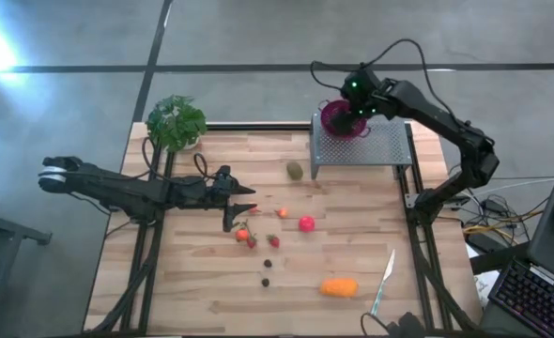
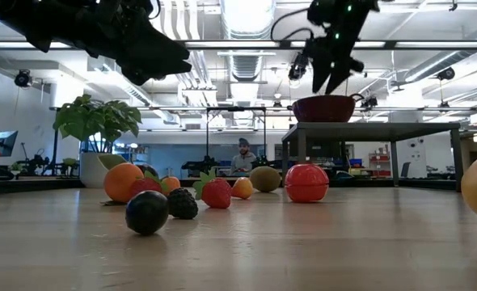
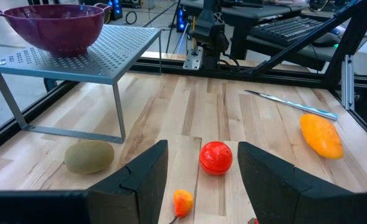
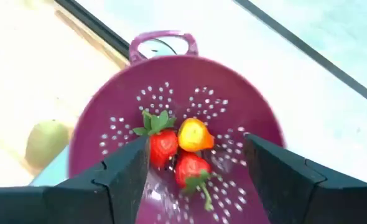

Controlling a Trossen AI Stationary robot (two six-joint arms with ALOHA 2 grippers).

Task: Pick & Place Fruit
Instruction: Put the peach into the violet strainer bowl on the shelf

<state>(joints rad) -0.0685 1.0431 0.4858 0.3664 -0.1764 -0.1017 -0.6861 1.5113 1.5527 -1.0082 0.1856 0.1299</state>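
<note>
Toy fruit lies scattered on the wooden table: a red ball (image 1: pixel 307 223), a brown kiwi (image 1: pixel 296 170), strawberries (image 1: pixel 249 238), a small orange piece (image 1: pixel 282 213), dark berries (image 1: pixel 268 272) and an oblong orange piece (image 1: pixel 340 287). My left gripper (image 1: pixel 244 202) (image 3: pixel 202 148) hovers open above the table, pointing toward the red ball (image 3: pixel 216 157) and the small orange piece (image 3: pixel 182 200). My right gripper (image 1: pixel 357 111) (image 4: pixel 196 140) hangs open over a purple colander (image 4: pixel 171 124). Two strawberries (image 4: pixel 165 146) and a small yellow-orange fruit (image 4: pixel 195 135) lie on the colander's bottom.
The colander (image 1: pixel 341 119) stands on a perforated metal stand (image 1: pixel 371 150) at the table's far right. A slim pale knife (image 1: pixel 382 280) lies near the right edge. A green leafy plant (image 1: pixel 176 122) sits at the far left corner. A person (image 2: pixel 242 153) shows far behind the table.
</note>
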